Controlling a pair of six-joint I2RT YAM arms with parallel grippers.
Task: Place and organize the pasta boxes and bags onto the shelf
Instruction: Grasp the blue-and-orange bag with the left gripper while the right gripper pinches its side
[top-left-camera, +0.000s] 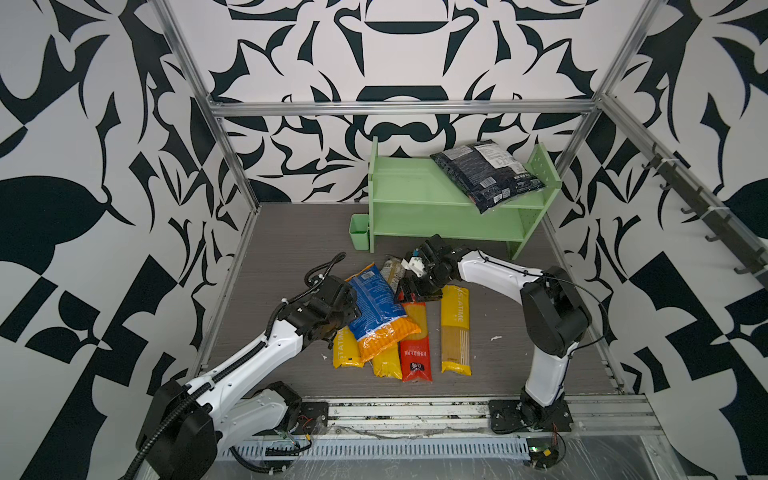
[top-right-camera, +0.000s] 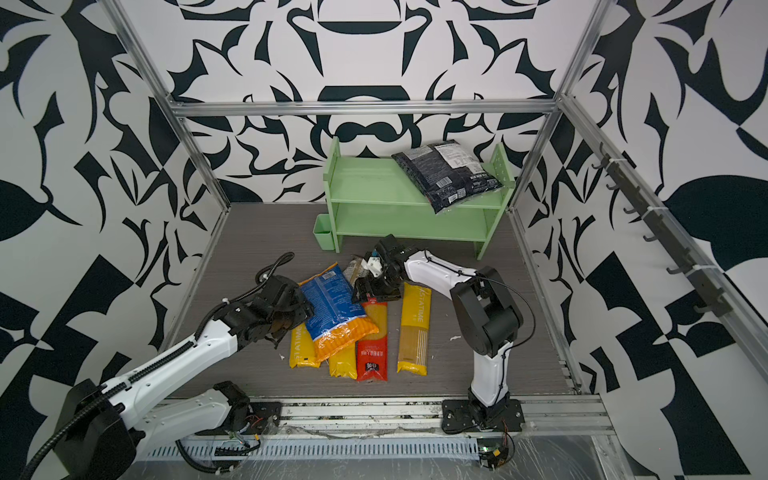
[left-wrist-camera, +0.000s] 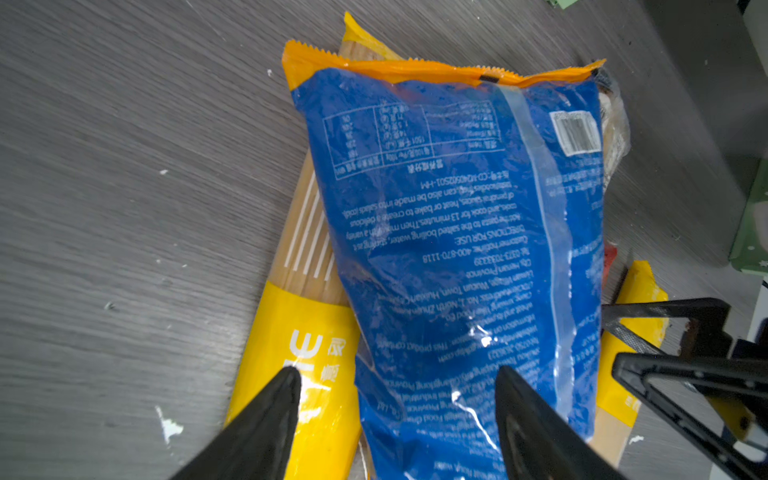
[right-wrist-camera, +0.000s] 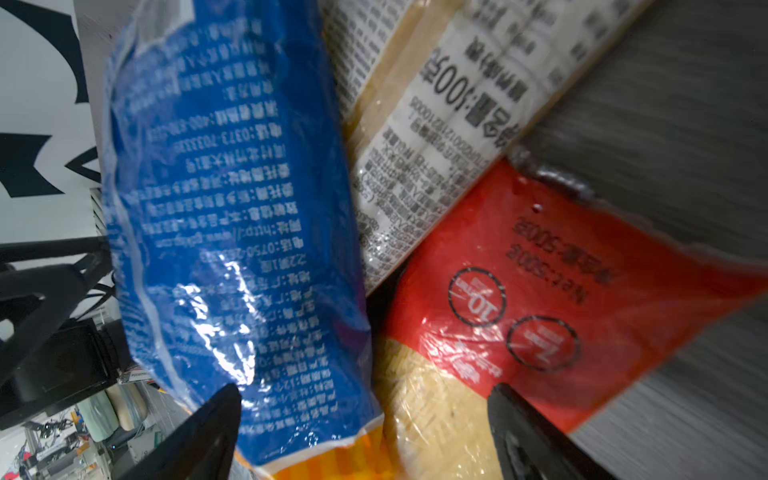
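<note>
Blue-and-orange pasta bag, edge between wide-apart, unclamped left jaws; right jaws even wider over the red pack.

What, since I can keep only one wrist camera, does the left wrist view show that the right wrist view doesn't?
Only the left wrist view: a yellow spaghetti pack under the blue bag, and the bag's serrated orange seal. Only the right wrist view: the red pack's printed end, another pack's white label, the patterned wall. Both: the blue bag, the grey table, and an open gripper at the bag: left gripper, right gripper.
</note>
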